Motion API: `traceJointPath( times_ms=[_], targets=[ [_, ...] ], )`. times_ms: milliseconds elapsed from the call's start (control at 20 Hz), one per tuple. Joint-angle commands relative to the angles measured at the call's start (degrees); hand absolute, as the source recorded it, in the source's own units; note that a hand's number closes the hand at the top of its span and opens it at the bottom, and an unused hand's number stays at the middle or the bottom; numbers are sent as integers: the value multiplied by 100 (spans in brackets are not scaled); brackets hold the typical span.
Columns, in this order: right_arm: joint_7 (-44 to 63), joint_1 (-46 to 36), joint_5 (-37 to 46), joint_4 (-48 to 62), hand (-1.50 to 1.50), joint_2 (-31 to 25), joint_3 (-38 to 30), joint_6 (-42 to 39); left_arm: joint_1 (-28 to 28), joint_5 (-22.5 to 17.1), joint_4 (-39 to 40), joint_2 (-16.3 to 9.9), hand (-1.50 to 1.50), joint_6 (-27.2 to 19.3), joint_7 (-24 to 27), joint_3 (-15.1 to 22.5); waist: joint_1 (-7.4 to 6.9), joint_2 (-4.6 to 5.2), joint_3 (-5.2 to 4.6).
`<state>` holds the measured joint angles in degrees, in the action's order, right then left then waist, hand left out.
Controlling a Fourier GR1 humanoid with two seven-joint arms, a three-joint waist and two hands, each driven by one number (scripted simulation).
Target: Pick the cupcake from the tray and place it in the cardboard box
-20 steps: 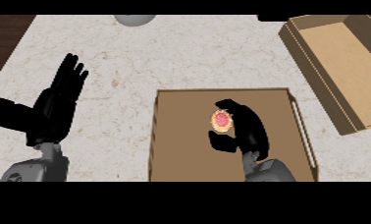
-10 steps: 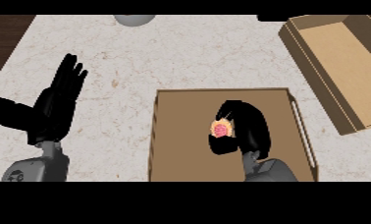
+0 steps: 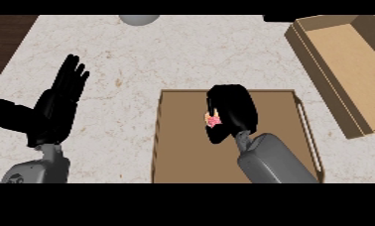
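Observation:
A brown tray [image 3: 176,141] lies on the counter at the lower middle. Over it my right hand [image 3: 233,111] curls round the pink-topped cupcake [image 3: 213,120], so only a small pink patch shows at the hand's left side. Whether the cupcake still touches the tray is hidden. The open cardboard box [image 3: 344,66] stands at the right, apart from the tray. My left hand [image 3: 60,101] rests open at the left with fingers up, away from the tray.
A grey round object [image 3: 139,19] sits at the counter's far edge. A dark wooden strip [image 3: 13,31] borders the counter's far left. Pale speckled counter lies between the tray and the box.
My right hand has curled tighter over the cupcake, hiding more of it, and has shifted slightly away from me. The left hand has not moved.

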<state>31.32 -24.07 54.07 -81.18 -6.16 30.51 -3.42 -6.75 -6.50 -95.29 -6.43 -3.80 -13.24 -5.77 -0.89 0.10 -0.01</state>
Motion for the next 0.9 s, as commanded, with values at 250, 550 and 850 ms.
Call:
traceJointPath(
  times_ms=[250,550,850],
  targets=[
    [-179,-532,395,-1166,150,-142,142,-973,271,-9,-274,64,0,11,-44,56,80,-30,0],
    [524,-1103,226,-1701,150,172,-1105,-648,-62,49,-9,13,0,-91,-170,-8,93,-24,1],
    [947,-1323,713,-1913,150,-153,-1885,-356,48,-24,247,-34,0,141,254,-75,106,-6,-2]
  ],
)
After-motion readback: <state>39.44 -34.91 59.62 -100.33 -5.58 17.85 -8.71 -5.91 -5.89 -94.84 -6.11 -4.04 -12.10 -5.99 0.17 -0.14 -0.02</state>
